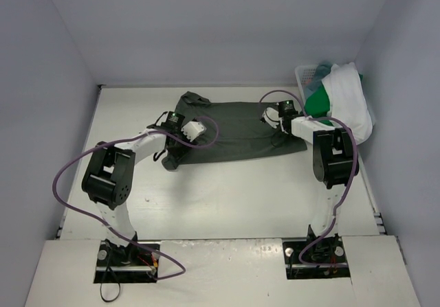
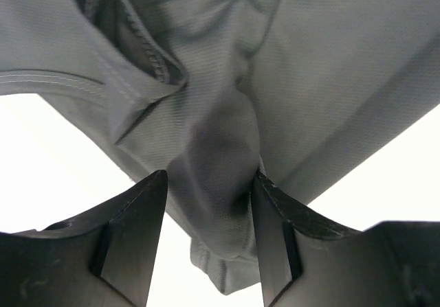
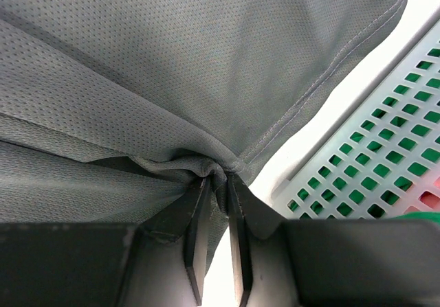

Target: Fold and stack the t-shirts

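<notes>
A: Since the dark grey-green t-shirt (image 1: 237, 132) is lying spread mid-counter (image 1: 227, 197) with a claw at each end, I'm judging it light and limp. No stiffness, so it'll be sagging wherever it's unsupported.
B: Agreed. It's looking like a thin mesh knit, probably not slipping much in a pinch. Hems and seams are the best hold points.
A: Right claw (image 3: 218, 180) is pinching a gather just inside the stitched hem, jaws almost pressed together, right beside the white lattice basket (image 3: 357, 176).
B: Left claw (image 2: 210, 178)?
A: Jaws are standing wider, gripping a fat bunched fold near a sleeve or neck opening. Both arms are reaching forward, elbows raised, wrists low over the shirt. White t-shirt (image 1: 347, 97) and bright green t-shirt (image 1: 317, 102) are sitting at the basket.
</notes>
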Controlling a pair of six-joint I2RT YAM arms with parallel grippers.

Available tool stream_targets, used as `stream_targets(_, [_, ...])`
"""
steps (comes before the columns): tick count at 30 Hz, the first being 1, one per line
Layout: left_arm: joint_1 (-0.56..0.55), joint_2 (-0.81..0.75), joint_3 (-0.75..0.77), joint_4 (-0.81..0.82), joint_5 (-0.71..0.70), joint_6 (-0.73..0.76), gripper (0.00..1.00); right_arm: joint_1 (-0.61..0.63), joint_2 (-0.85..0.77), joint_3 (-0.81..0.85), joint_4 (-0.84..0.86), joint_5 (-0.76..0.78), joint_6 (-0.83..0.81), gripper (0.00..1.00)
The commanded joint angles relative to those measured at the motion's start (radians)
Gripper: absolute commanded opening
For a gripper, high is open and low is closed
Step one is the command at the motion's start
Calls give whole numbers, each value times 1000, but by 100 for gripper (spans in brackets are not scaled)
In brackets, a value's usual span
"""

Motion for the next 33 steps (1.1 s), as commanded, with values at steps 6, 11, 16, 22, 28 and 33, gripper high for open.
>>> stream_targets(6, [4,-43,114,-36,-55,29,46,-5,47,-43,-62,-44,37,11])
stream_targets(11, [7,-24,148,-40,-66,36,46,-5,46,-43,-61,-42,36,11])
stream_targets(16, [17,22,183,-37,-111,53,46,-5,49,-47,-58,-39,34,10])
stream_targets(22, [20,88,223,-20,-147,84,46,-7,37,-61,-50,-33,26,10])
stream_targets(28, [24,161,257,-13,-166,76,46,-7,-3,-72,-48,-28,20,11])
stream_targets(33, [24,180,258,-13,-157,58,46,19,-86,-70,-56,-38,57,11])
